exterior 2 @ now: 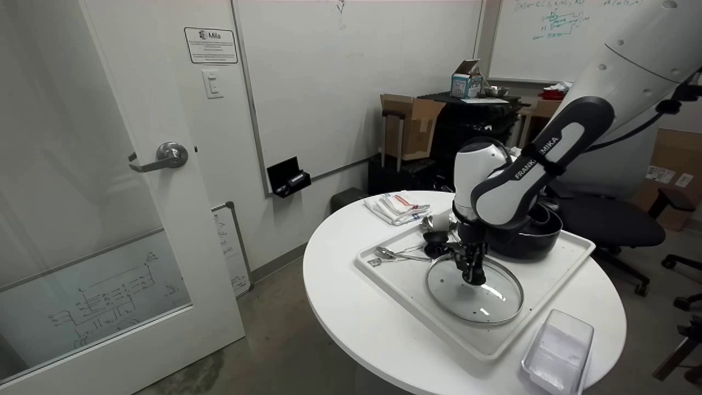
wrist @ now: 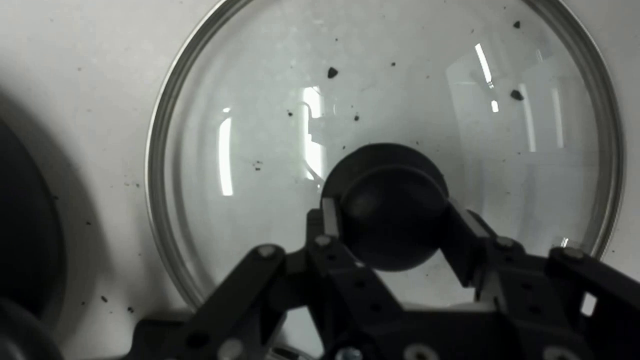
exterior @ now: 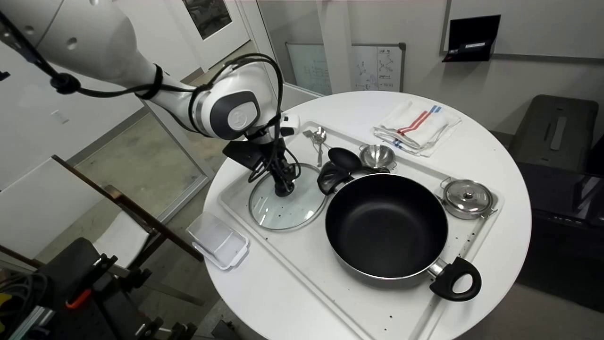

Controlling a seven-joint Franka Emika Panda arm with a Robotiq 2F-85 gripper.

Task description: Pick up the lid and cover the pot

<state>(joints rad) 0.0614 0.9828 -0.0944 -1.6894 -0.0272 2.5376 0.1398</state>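
The clear glass lid [exterior: 289, 215] with a metal rim lies on the white tray. It also shows in an exterior view [exterior 2: 478, 308] and fills much of the wrist view [wrist: 390, 100]. My gripper [exterior: 284, 182] points down over its centre. In the wrist view the fingers [wrist: 392, 212] stand on both sides of the black knob and appear to press on it. The black pot [exterior: 387, 226] stands open beside the lid, its looped handle pointing away from the lid. The arm partly hides the pot in an exterior view [exterior 2: 532, 244]; its dark edge shows in the wrist view [wrist: 25, 215].
Black utensils [exterior: 345, 159] lie between lid and pot. A small silvery lidded pot [exterior: 468, 197], a silvery bowl [exterior: 377, 156] and a metal spoon [exterior: 320, 136] are on the tray [exterior: 302, 278]. A folded cloth [exterior: 417, 125] and a clear plastic container [exterior: 222, 243] are on the table.
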